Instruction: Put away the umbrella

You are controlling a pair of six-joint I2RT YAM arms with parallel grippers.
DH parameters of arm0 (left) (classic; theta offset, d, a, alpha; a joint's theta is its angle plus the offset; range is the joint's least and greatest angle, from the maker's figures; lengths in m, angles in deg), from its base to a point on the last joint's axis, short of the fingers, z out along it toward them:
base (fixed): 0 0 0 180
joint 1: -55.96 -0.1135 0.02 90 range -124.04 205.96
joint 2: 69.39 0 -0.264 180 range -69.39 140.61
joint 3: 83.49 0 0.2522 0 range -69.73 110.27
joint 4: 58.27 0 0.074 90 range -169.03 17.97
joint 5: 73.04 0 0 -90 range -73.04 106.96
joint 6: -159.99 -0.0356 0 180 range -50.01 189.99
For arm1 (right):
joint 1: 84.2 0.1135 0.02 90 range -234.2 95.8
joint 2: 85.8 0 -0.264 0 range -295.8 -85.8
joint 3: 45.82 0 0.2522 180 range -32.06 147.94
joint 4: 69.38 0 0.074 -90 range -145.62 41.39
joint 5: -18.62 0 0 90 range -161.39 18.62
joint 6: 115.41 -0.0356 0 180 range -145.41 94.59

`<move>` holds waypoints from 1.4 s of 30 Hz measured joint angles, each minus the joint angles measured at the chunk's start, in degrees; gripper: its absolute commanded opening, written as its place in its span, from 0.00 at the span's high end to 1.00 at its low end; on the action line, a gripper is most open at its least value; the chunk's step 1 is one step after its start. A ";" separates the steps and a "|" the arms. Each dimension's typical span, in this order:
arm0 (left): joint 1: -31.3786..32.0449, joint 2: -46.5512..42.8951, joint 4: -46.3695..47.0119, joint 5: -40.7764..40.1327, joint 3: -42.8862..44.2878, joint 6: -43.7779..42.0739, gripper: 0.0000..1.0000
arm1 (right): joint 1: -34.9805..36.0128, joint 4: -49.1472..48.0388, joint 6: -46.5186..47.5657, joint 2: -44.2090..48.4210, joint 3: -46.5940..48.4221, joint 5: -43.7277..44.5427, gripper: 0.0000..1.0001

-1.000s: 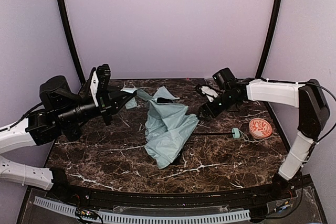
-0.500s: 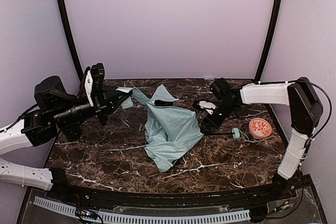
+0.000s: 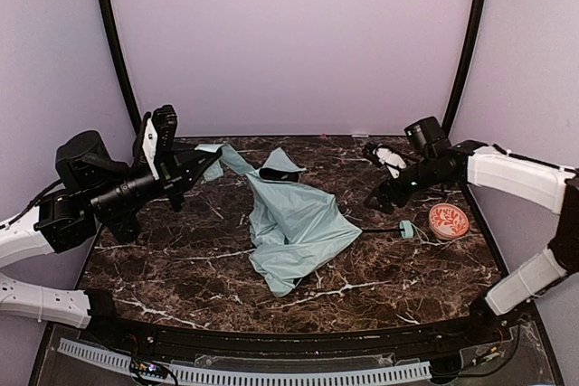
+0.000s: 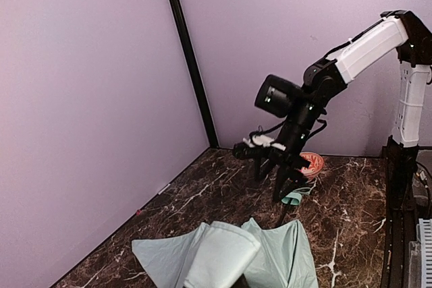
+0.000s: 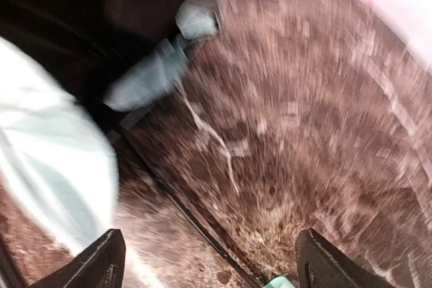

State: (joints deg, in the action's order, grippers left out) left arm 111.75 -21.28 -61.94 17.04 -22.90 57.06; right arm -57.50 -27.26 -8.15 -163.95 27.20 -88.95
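The umbrella [image 3: 294, 223] sprawls mid-frame on the worktop [image 3: 181, 268]; left hand [image 3: 192, 167], at left, grips its fabric corner; right hand [image 3: 374, 200] gapes over the shaft [image 3: 380, 230].

Top camera sits high behind my arm bases, looking down and forward over the dark brown white-veined marble table [image 3: 181, 268] to the lilac back wall [image 3: 289, 42]. It takes in the whole scene at mid-range. Left wrist camera is raised, facing sideways across the table at the white-and-black right arm [image 4: 364, 45]. Right wrist camera is low, close to the table, blurred. All three share the pale mint-green crinkled-fabric umbrella [image 3: 294, 223].
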 measured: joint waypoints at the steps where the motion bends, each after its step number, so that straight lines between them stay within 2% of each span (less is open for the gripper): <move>1: 0.00 0.00 0.00 0.02 0.00 0.00 1.00 | 0.00 -0.02 -0.09 -2.80 0.13 2.14 0.15; 7: 0.00 -0.02 -0.02 0.63 0.00 0.07 1.00 | 0.31 2.51 -0.39 -22.43 2.69 7.89 0.15; 10: 0.00 -0.02 -0.37 1.44 0.02 0.11 1.00 | 2.12 2.05 0.20 -24.76 2.95 8.24 0.15; 12: 0.00 -0.02 -0.76 2.47 0.07 0.11 1.00 | 3.89 0.50 0.46 -24.98 3.39 8.22 0.20; 13: 0.02 -0.02 -0.79 2.51 0.07 0.13 1.00 | 4.57 -0.09 0.48 -25.40 3.82 8.20 0.25; 14: 0.02 -0.02 -0.83 3.13 0.09 0.17 1.00 | 5.20 -0.59 0.72 -26.12 4.35 8.17 0.35; 17: 0.02 -0.02 -1.01 5.42 0.11 0.17 1.00 | 5.77 -0.96 1.36 -29.16 7.23 7.82 0.73; 20: 0.02 -0.04 -1.40 8.66 0.11 0.11 1.00 | 5.79 -1.46 3.32 -30.67 8.74 6.88 0.96; 21: 0.07 -0.09 -1.55 9.66 0.11 0.11 1.00 | 5.81 -1.27 3.80 -30.71 8.76 6.75 1.00; 29: 0.15 -0.74 -3.56 18.69 -0.55 0.00 1.00 | 4.52 -1.84 3.13 -27.69 9.14 6.36 1.00; 36: 0.37 -3.21 -5.86 20.46 -3.96 -3.26 1.00 | -0.79 -1.46 0.61 -16.20 10.78 1.18 1.00; 42: 0.37 -3.34 -7.06 18.56 -6.67 -5.55 1.00 | -3.91 -1.16 1.14 -3.69 12.76 -7.04 1.00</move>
State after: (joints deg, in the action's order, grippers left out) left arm 112.12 -24.62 -69.00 35.60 -29.57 51.51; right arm -61.41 -28.41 -7.02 -167.65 39.97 -95.98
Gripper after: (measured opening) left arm 0.008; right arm 0.041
